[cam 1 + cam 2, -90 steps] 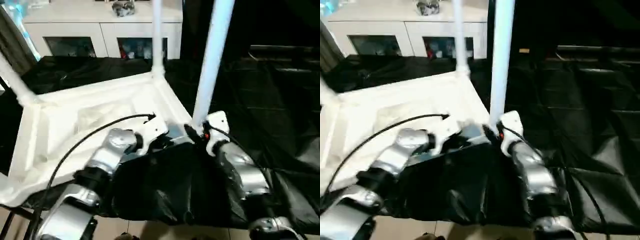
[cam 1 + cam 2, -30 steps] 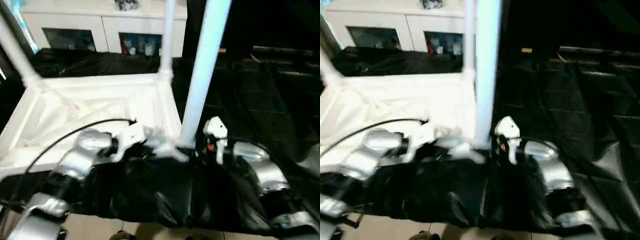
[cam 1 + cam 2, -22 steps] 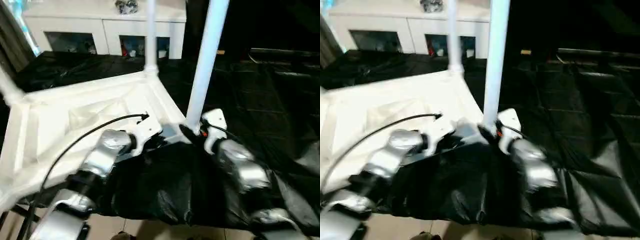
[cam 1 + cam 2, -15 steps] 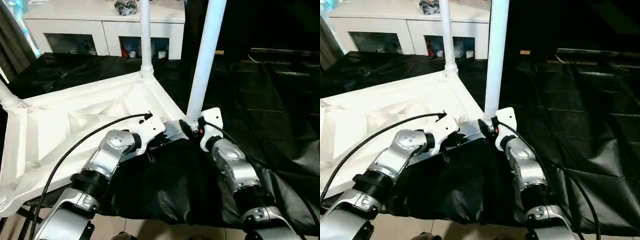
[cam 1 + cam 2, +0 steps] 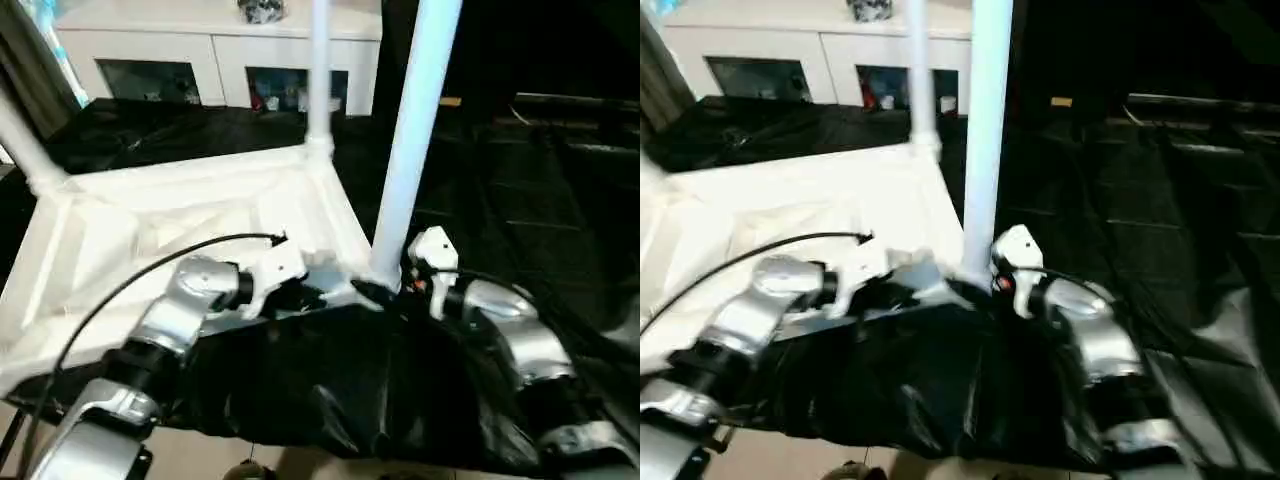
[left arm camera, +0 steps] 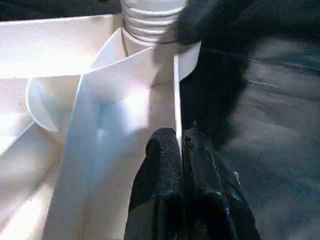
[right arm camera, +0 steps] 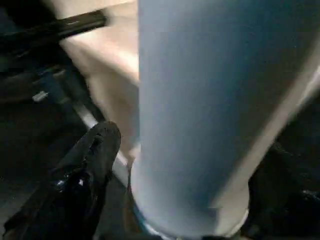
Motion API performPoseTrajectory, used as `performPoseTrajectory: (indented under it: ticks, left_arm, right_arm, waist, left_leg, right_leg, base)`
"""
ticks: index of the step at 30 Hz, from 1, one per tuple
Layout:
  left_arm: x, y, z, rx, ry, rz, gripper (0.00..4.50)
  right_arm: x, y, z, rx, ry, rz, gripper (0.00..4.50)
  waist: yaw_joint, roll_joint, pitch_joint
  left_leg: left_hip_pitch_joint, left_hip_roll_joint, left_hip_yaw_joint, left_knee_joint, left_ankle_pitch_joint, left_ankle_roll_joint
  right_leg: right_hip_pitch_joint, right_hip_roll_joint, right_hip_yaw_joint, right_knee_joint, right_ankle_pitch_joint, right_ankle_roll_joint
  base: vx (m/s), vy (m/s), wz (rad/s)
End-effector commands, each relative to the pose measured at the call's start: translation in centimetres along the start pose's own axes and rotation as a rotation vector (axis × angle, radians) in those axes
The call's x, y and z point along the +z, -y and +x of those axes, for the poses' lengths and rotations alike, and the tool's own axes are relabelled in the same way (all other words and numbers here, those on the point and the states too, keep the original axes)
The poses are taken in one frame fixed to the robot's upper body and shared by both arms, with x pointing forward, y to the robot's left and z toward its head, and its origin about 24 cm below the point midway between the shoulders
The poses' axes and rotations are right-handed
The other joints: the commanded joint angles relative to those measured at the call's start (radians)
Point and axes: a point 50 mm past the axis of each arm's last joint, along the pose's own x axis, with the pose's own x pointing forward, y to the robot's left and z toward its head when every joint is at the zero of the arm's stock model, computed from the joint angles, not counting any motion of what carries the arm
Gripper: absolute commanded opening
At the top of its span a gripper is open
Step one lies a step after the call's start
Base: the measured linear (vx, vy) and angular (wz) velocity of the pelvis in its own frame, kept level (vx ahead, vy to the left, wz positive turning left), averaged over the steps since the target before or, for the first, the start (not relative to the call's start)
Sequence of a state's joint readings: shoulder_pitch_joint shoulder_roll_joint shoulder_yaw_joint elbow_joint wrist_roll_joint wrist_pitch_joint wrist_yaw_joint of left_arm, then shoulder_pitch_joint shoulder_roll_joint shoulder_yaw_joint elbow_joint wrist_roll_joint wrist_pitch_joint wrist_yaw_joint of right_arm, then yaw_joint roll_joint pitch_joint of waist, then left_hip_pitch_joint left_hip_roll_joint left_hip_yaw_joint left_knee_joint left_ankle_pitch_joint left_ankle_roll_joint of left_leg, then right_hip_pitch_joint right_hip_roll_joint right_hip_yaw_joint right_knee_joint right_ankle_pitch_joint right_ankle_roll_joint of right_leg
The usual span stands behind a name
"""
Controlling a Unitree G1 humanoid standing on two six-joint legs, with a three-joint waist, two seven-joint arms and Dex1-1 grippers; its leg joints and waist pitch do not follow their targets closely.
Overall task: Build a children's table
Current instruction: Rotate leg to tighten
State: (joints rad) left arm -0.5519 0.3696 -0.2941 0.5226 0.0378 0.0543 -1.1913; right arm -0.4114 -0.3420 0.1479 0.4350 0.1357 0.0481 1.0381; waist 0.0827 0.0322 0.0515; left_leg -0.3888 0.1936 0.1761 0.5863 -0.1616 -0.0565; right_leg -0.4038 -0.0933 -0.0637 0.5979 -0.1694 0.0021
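Observation:
The white tabletop (image 5: 150,215) lies upside down, ribbed side up, on black cloth. White legs stand up from its corner sockets: a thick near leg (image 5: 410,140), a far leg (image 5: 318,70) and one at the left (image 5: 25,140). My left gripper (image 6: 178,142) is shut on the thin rim wall of the tabletop beside the near corner socket (image 6: 150,25). My right gripper (image 5: 382,290) sits at the base of the near leg (image 7: 210,90). One black finger (image 7: 92,160) lies against that base and the leg fills the space between the fingers.
A white cabinet with glass doors (image 5: 220,60) stands behind the work. Black cloth (image 5: 520,170) covers the surface to the right and hangs over the front edge (image 5: 330,390). A black cable (image 5: 130,285) loops over my left forearm.
The whole picture has shifted and blurred, so the camera has moved. Both grippers stay at the tabletop's near corner. My right forearm now reaches in more from the right.

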Motion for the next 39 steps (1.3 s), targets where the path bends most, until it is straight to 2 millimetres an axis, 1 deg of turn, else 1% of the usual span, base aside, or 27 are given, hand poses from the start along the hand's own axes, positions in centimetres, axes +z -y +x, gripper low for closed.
performPoseTrajectory:
  ticks: [1, 2, 3, 5, 6, 9, 10, 11, 12, 17, 20, 21, 22, 23, 24, 26, 28, 29, 30, 31, 32, 33, 34, 35, 36, 38, 39]
  left_arm:
    - [1.3, -0.1, 0.0, -0.027, 0.032, 0.072, 0.0]
    - [1.3, -0.1, -0.1, -0.028, 0.031, 0.072, 0.0]
    - [1.1, 0.0, -0.5, -0.056, 0.014, 0.077, 0.0]
    - [1.0, 0.0, -0.6, -0.063, 0.012, 0.076, 0.0]
    - [1.0, 0.0, -0.7, -0.074, 0.008, 0.078, 0.0]
    - [0.9, 0.1, -0.8, -0.092, -0.001, 0.088, 0.0]
    - [0.9, 0.0, -0.8, -0.094, -0.002, 0.089, 0.0]
    - [0.9, 0.0, -0.9, -0.094, -0.001, 0.09, 0.0]
    - [0.9, -0.1, -0.9, -0.094, 0.0, 0.09, 0.0]
    - [0.9, -0.2, -0.9, -0.08, 0.003, 0.085, 0.0]
    - [1.0, -0.6, -0.6, -0.018, 0.007, 0.065, 0.0]
    - [1.1, -1.0, -0.2, 0.042, 0.008, 0.047, 0.0]
    - [1.2, -1.4, 0.1, 0.094, 0.009, 0.024, 0.0]
    - [1.4, -1.7, 0.5, 0.133, 0.011, 0.008, 0.0]
    - [1.5, -1.9, 0.7, 0.16, 0.013, -0.004, 0.0]
    - [2.3, -2.0, 2.0, 0.212, 0.034, -0.027, 0.0]
    - [2.8, -2.1, 2.9, 0.248, 0.042, -0.036, 0.0]
    - [3.3, -2.0, 3.6, 0.266, 0.05, -0.042, 0.0]
    - [3.6, -2.1, 4.0, 0.284, 0.057, -0.055, 0.0]
    - [3.9, -2.0, 4.5, 0.299, 0.062, -0.065, 0.0]
    - [4.0, -2.0, 4.7, 0.303, 0.064, -0.065, 0.0]
    - [4.3, -1.8, 5.3, 0.307, 0.068, -0.065, 0.0]
    - [4.4, -1.8, 5.5, 0.305, 0.071, -0.065, 0.0]
    - [4.6, -1.7, 5.7, 0.302, 0.075, -0.063, 0.0]
    - [4.6, -1.6, 5.8, 0.294, 0.074, -0.055, 0.0]
    - [4.6, -1.6, 5.8, 0.292, 0.073, -0.051, 0.0]
    - [4.4, -1.5, 5.5, 0.277, 0.07, -0.041, 0.0]
  right_arm:
    - [0.1, -1.2, 0.4, 0.134, -0.005, -0.009, 3.78]
    - [0.1, -1.2, 0.4, 0.138, -0.007, -0.009, 3.78]
    - [-0.1, -1.5, -0.1, 0.215, -0.042, -0.008, 3.78]
    - [-0.1, -1.6, -0.1, 0.23, -0.046, -0.007, 3.78]
    - [0.0, -1.6, -0.2, 0.244, -0.051, -0.008, 3.53]
    - [-0.1, -1.7, -0.1, 0.273, -0.071, -0.019, 3.44]
    - [-0.1, -1.8, -0.1, 0.276, -0.073, -0.021, 3.26]
    - [-0.1, -1.8, 0.0, 0.284, -0.077, -0.019, 3.12]
    - [-0.2, -1.9, 0.0, 0.292, -0.079, -0.018, 3.12]
    - [-0.2, -2.0, 0.2, 0.282, -0.073, -0.001, 2.78]
    - [-0.5, -1.8, 0.5, 0.21, -0.061, 0.029, 2.68]
    - [-0.6, -1.5, 0.9, 0.125, -0.052, 0.044, 2.67]
    - [-0.8, -1.0, 1.3, 0.029, -0.047, 0.061, 2.67]
    - [-0.9, -0.7, 1.7, -0.04, -0.044, 0.077, 2.66]
    - [-1.0, -0.4, 1.9, -0.09, -0.042, 0.089, 2.66]
    - [-1.2, -0.1, 3.2, -0.239, -0.024, 0.148, 2.65]
    - [-1.2, -0.1, 4.1, -0.308, -0.018, 0.176, 2.65]
    - [-1.1, -0.2, 4.8, -0.355, -0.02, 0.187, 2.65]
    - [-1.1, -0.4, 5.4, -0.384, -0.018, 0.203, 2.65]
    - [-0.9, -0.5, 6.0, -0.41, -0.014, 0.221, 2.65]
    - [-0.8, -0.6, 6.3, -0.424, -0.009, 0.231, 2.65]
    - [-0.5, -0.8, 7.1, -0.452, 0.006, 0.251, 2.65]
    - [-0.4, -0.9, 7.3, -0.454, 0.011, 0.253, 2.65]
    - [-0.1, -1.1, 7.7, -0.456, 0.026, 0.247, 3.0]
    - [0.1, -1.3, 7.9, -0.447, 0.048, 0.253, 3.21]
    - [0.2, -1.3, 8.0, -0.445, 0.057, 0.263, 3.35]
    - [0.2, -1.3, 7.8, -0.427, 0.065, 0.264, 3.41]
  waist:
    - [0.0, -0.002, -0.071]
    - [0.0, -0.002, -0.071]
    - [0.005, -0.005, -0.069]
    - [0.008, -0.005, -0.069]
    - [0.008, -0.005, -0.068]
    - [0.007, -0.006, -0.068]
    - [0.008, -0.015, -0.067]
    - [0.008, -0.012, -0.067]
    - [0.007, -0.012, -0.067]
    - [0.007, -0.013, -0.067]
    - [0.007, -0.013, -0.067]
    - [0.006, -0.013, -0.066]
    - [0.003, -0.012, -0.064]
    - [-0.002, -0.013, -0.062]
    - [-0.002, -0.016, -0.064]
    - [-0.009, -0.015, -0.061]
    - [-0.016, -0.009, -0.062]
    - [-0.019, -0.011, -0.061]
    - [-0.025, -0.01, -0.061]
    - [-0.026, -0.011, -0.062]
    - [-0.027, -0.007, -0.062]
    - [-0.027, -0.009, -0.062]
    - [-0.027, -0.008, -0.062]
    - [-0.028, -0.007, -0.064]
    - [-0.027, -0.007, -0.063]
    - [-0.027, -0.005, -0.065]
    - [-0.027, 0.0, -0.064]
  left_leg:
    - [0.023, 0.036, -0.003, -0.068, -0.262, 0.06]
    - [0.023, 0.036, -0.003, -0.068, -0.262, 0.06]
    - [0.025, 0.036, -0.003, -0.07, -0.282, 0.051]
    - [0.025, 0.037, -0.003, -0.071, -0.285, 0.046]
    - [0.025, 0.036, -0.003, -0.071, -0.29, 0.042]
    - [0.025, 0.036, -0.004, -0.073, -0.299, 0.033]
    - [0.024, 0.036, -0.004, -0.072, -0.293, 0.035]
    - [0.024, 0.036, -0.004, -0.072, -0.292, 0.035]
    - [0.024, 0.036, -0.004, -0.073, -0.294, 0.032]
    - [0.024, 0.036, -0.005, -0.073, -0.29, 0.03]
    - [0.024, 0.036, -0.005, -0.073, -0.29, 0.031]
    - [0.024, 0.036, -0.004, -0.074, -0.292, 0.029]
    - [0.024, 0.034, -0.005, -0.075, -0.298, 0.017]
    - [0.027, 0.031, -0.006, -0.076, -0.321, 0.001]
    - [0.029, 0.029, -0.01, -0.076, -0.333, -0.008]
    - [0.027, 0.03, -0.01, -0.078, -0.338, -0.015]
    - [0.03, 0.027, -0.012, -0.078, -0.366, -0.023]
    - [0.029, 0.027, -0.011, -0.079, -0.368, -0.023]
    - [0.028, 0.026, -0.012, -0.079, -0.374, -0.024]
    - [0.027, 0.024, -0.013, -0.079, -0.373, -0.023]
    - [0.03, 0.025, -0.013, -0.079, -0.375, -0.022]
    - [0.027, 0.025, -0.013, -0.079, -0.375, -0.017]
    - [0.027, 0.025, -0.013, -0.079, -0.375, -0.015]
    - [0.026, 0.025, -0.013, -0.079, -0.371, -0.013]
    - [0.024, 0.024, -0.013, -0.081, -0.367, -0.011]
    - [0.024, 0.025, -0.013, -0.08, -0.365, -0.008]
    - [0.023, 0.025, -0.013, -0.081, -0.366, -0.007]
  right_leg:
    - [0.046, -0.045, 0.035, -0.059, -0.168, -0.256]
    - [0.046, -0.045, 0.035, -0.059, -0.168, -0.256]
    - [0.045, -0.046, 0.035, -0.062, -0.201, -0.251]
    - [0.044, -0.046, 0.036, -0.063, -0.215, -0.245]
    - [0.044, -0.047, 0.037, -0.064, -0.225, -0.244]
    - [0.044, -0.049, 0.037, -0.066, -0.257, -0.234]
    - [0.043, -0.05, 0.037, -0.065, -0.264, -0.233]
    - [0.043, -0.05, 0.037, -0.066, -0.271, -0.23]
    - [0.042, -0.05, 0.037, -0.068, -0.281, -0.226]
    - [0.042, -0.049, 0.037, -0.066, -0.27, -0.226]
    - [0.042, -0.049, 0.037, -0.067, -0.272, -0.226]
    - [0.041, -0.049, 0.038, -0.068, -0.277, -0.226]
    - [0.038, -0.05, 0.039, -0.069, -0.294, -0.221]
    - [0.035, -0.051, 0.037, -0.075, -0.344, -0.209]
    - [0.039, -0.054, 0.035, -0.08, -0.391, -0.19]
    - [0.035, -0.052, 0.036, -0.081, -0.403, -0.182]
    - [0.033, -0.051, 0.034, -0.087, -0.421, -0.17]
    - [0.031, -0.051, 0.035, -0.09, -0.421, -0.168]
    - [0.031, -0.049, 0.034, -0.089, -0.422, -0.167]
    - [0.034, -0.049, 0.033, -0.089, -0.425, -0.164]
    - [0.03, -0.05, 0.034, -0.092, -0.427, -0.161]
    - [0.033, -0.049, 0.033, -0.093, -0.425, -0.157]
    - [0.032, -0.049, 0.034, -0.093, -0.422, -0.157]
    - [0.032, -0.048, 0.034, -0.092, -0.407, -0.157]
    - [0.033, -0.047, 0.034, -0.091, -0.395, -0.158]
    - [0.035, -0.047, 0.035, -0.088, -0.368, -0.163]
    - [0.036, -0.047, 0.034, -0.087, -0.357, -0.168]
  base:
    - [0.0, 0.0, 0.0]
    - [0.0, 0.0, 0.0]
    - [0.0, 0.0, 0.0]
    - [0.0, 0.0, 0.0]
    - [0.0, 0.0, 0.0]
    - [0.0, 0.0, 0.0]
    - [0.0, 0.0, 0.0]
    - [0.0, 0.0, 0.0]
    - [0.0, 0.0, 0.0]
    - [0.0, 0.0, 0.0]
    - [0.0, 0.0, 0.0]
    - [0.0, 0.0, 0.0]
    - [0.0, 0.0, 0.0]
    - [0.0, 0.0, 0.0]
    - [0.0, 0.0, 0.0]
    - [0.0, 0.0, 0.0]
    - [0.0, 0.0, 0.0]
    - [0.0, 0.0, 0.0]
    - [0.0, 0.0, 0.0]
    - [0.0, 0.0, 0.0]
    - [0.0, 0.0, 0.0]
    - [0.0, 0.0, 0.0]
    - [0.0, 0.0, 0.0]
    - [0.0, 0.0, 0.0]
    - [0.0, 0.0, 0.0]
    - [0.0, 0.0, 0.0]
    - [0.0, 0.0, 0.0]
